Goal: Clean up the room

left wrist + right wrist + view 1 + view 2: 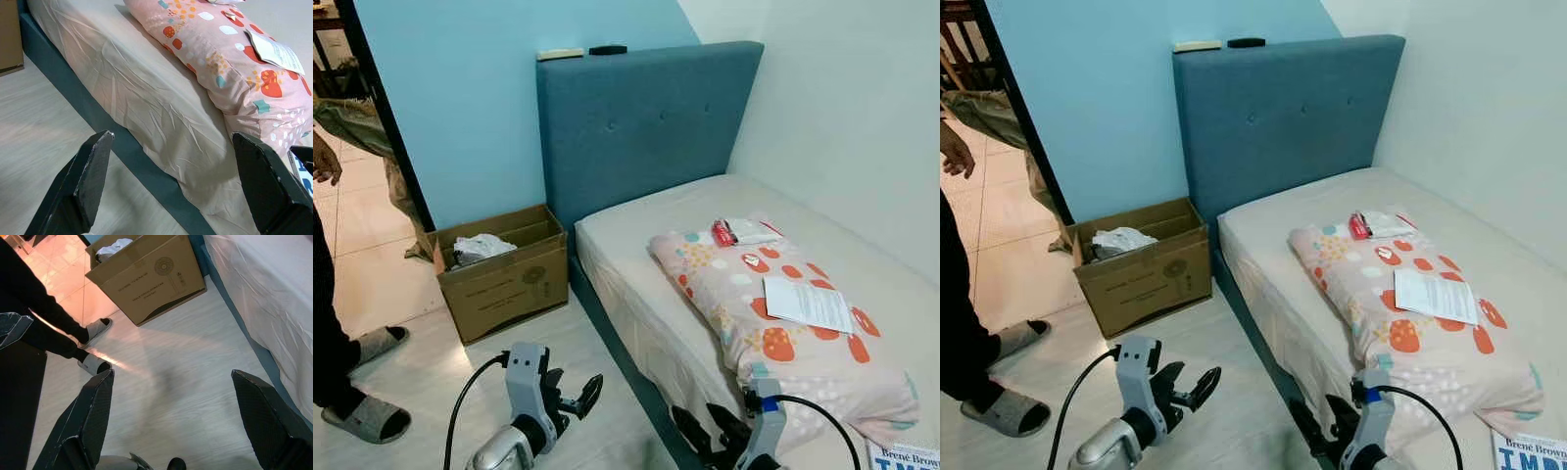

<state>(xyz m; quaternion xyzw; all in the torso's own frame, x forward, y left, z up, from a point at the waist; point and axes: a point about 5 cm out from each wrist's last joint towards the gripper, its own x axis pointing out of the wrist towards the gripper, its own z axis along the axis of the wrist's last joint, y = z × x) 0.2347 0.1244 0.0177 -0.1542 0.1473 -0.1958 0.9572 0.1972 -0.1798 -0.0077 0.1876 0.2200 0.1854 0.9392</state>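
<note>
Nearest, low over the pale floor (607, 411): left gripper (570, 399), fingers (93, 171) spread wide, holding nothing, touching nothing (wrist view looks along them at the bed's side). Right gripper (710, 433) down by the bed frame (626, 362), just beside its teal edge, fingers (98, 411) likewise spread wide and empty. At the bottom right corner, a book (906, 457) lying on the mattress (636, 284) near its edge, partly cut off.

Open strip of floor between bed and box (504, 274), narrowing toward the wall; room to the left taken up by a person's slippered feet (367, 419). Mattress side hanging in creased sheet down to the frame.

On the bed, a pink patterned pillow (754, 323) lying lengthwise near the floor-side edge. White paper (808, 304) resting flat on the pillow. At the pillow's far end, a red packet (722, 233) and a white wrapper (749, 231) touching each other.

Box on the floor beside the headboard (646, 127), flaps open, crumpled white stuff (481, 247) inside. On top of the headboard, a pale flat thing (560, 54) and a dark one (608, 49), near each other (too small to identify). Beyond, blue wall (460, 117) and a doorway with tiled floor at left.
</note>
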